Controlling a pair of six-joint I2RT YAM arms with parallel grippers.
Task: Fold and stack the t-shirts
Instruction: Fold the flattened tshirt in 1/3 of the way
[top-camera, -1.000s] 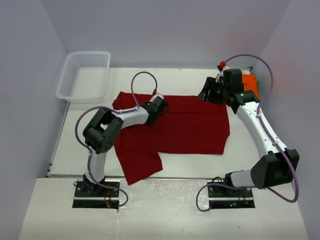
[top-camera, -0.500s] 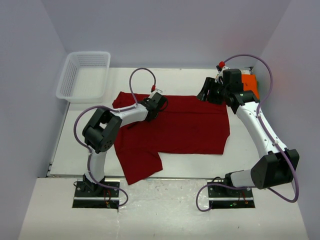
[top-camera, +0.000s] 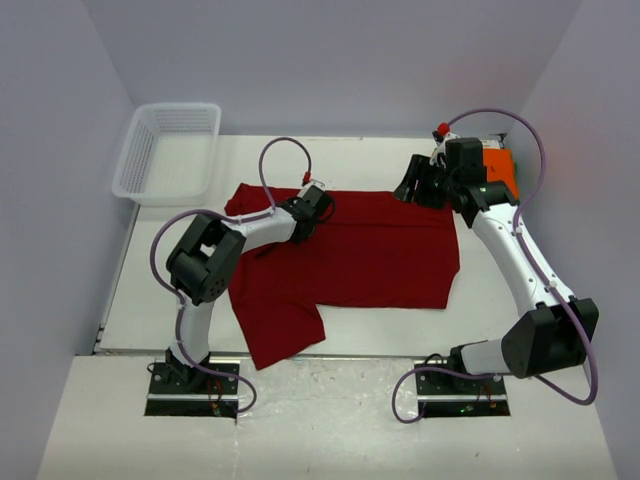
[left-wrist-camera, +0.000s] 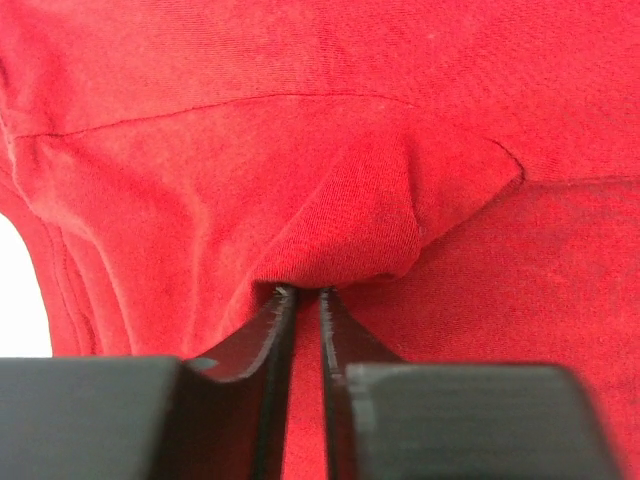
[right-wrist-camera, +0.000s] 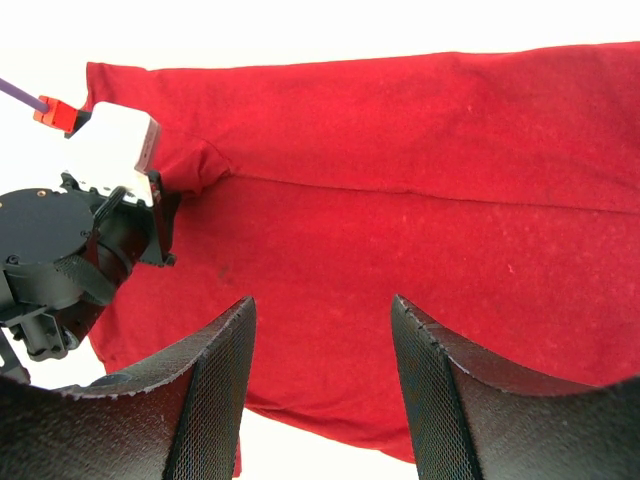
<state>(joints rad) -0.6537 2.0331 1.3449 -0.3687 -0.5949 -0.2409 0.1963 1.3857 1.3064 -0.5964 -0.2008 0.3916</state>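
Observation:
A dark red t-shirt (top-camera: 380, 250) lies spread on the white table, one part hanging over the near edge (top-camera: 280, 335). My left gripper (top-camera: 318, 212) is shut on a pinched fold of the red shirt (left-wrist-camera: 340, 240) near its upper left. My right gripper (top-camera: 412, 188) is open and empty, held above the shirt's far right corner; the shirt shows below it (right-wrist-camera: 420, 230). A bright orange shirt (top-camera: 500, 165) lies at the far right behind the right arm. No green shirt shows.
A white plastic mesh basket (top-camera: 170, 150) stands at the far left corner. The table's near edge (top-camera: 400, 352) runs in front of the shirt. The left arm's wrist and purple cable show in the right wrist view (right-wrist-camera: 60, 250).
The left gripper has barely moved on the shirt, with the fold in it. The right arm has not moved.

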